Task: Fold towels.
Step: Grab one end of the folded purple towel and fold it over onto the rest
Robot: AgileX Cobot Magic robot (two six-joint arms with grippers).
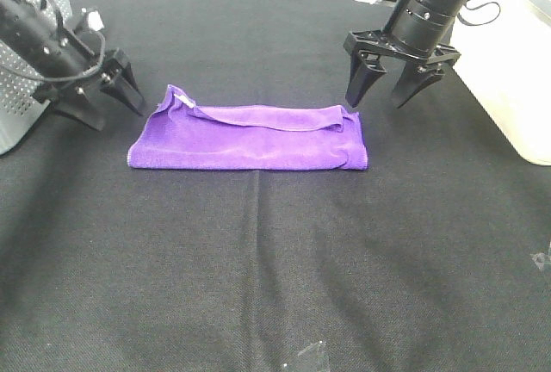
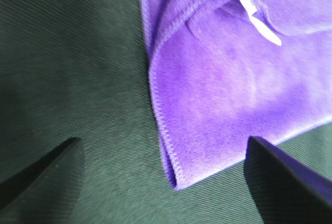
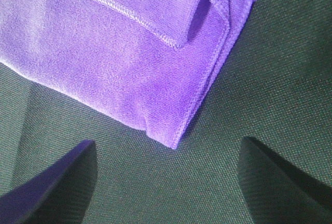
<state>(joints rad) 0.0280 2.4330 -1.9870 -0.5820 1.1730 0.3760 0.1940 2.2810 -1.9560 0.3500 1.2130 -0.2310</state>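
High view: the purple towel (image 1: 250,139) lies folded in half on the bench (image 1: 258,269), between the left pincer (image 1: 120,118) and the right pincer (image 1: 376,103), both released and empty. Left wrist: its white tag (image 2: 259,19) shows edge-on, print unreadable. Right wrist: a hemmed towel corner lies flat.

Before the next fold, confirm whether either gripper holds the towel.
No, left gripper and right gripper hang open, clear of the towel.
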